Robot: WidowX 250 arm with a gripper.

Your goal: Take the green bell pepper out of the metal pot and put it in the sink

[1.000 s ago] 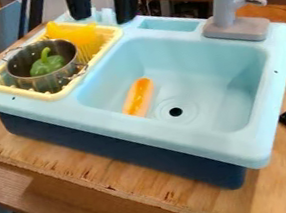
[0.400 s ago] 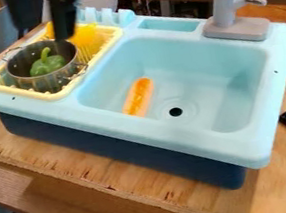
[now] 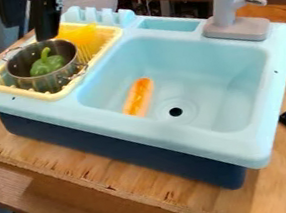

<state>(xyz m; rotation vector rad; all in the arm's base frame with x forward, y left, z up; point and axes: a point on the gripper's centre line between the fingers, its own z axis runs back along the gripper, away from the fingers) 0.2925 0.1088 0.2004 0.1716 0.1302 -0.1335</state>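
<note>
Open and empty, close by the pot.
My hand (image 3: 31, 32) hangs with fingers parted beside the metal pot's (image 3: 44, 84) far rim; contact I can't tell. The green pepper (image 3: 46, 66) sits inside. I judge this a positioning step: lowering calls for clearing rim and handles. The pot occupies the rack's (image 3: 53, 96) near-left end, a yellow piece (image 3: 81, 35) crowding its far edge. Beyond, an orange toy (image 3: 137, 97) lies between basin (image 3: 236, 74) left wall and drain (image 3: 175, 111).

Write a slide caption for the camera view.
Black gripper near a metal pot with a green pepper inside, an orange toy lying in the light blue sink.
</note>
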